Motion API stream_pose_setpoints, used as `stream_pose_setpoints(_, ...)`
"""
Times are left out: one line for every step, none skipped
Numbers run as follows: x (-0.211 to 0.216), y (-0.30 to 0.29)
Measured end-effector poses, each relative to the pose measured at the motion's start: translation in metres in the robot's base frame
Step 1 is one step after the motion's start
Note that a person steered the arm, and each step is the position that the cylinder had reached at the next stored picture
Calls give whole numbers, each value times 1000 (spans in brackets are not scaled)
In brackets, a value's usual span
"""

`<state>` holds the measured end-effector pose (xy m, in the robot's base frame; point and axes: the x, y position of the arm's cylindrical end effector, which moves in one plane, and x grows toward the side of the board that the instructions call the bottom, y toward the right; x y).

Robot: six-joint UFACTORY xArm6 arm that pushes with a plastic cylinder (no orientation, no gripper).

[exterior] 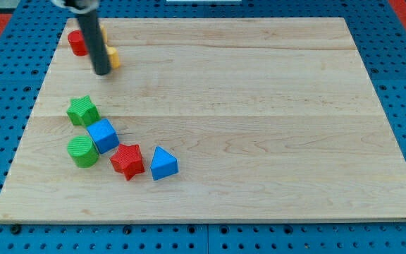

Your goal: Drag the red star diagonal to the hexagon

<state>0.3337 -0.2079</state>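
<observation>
Red against pale wood, the red star (pixel 127 161) sits near the view's bottom left of the wooden board (pixel 259 127), wedged into a loose cluster: a blue cube (pixel 103 135) just up-left of it, a blue triangular block (pixel 163 164) just to its right, a green cylinder (pixel 82 151) to its left, and a green star (pixel 82 111) above that.

My tip (pixel 102 71) is far up the board, near the view's top-left corner, well apart from the star. It is a bare rod, so it has hold of nothing; it stands just beside a yellow block (pixel 113 58) that the rod partly hides (its shape is hard to make out), with a red block (pixel 77 43) behind the rod, up-left.

The relation that matters: the star lies toward the view's bottom from my tip, slightly to the right. Which block counts as the hexagon I cannot tell for certain; my guess is the half-hidden yellow one. If so, I judge the tip must travel down past the blue cube and come in behind the star to push it back up.

No containers are on the board.
</observation>
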Motion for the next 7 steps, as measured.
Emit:
stream_pose_setpoints(18,29)
stream_pose_setpoints(107,106)
stream_pose_setpoints(182,196)
stream_pose_setpoints(239,279)
stream_pose_setpoints(283,214)
stream_pose_setpoints(264,115)
stream_pose_setpoints(222,73)
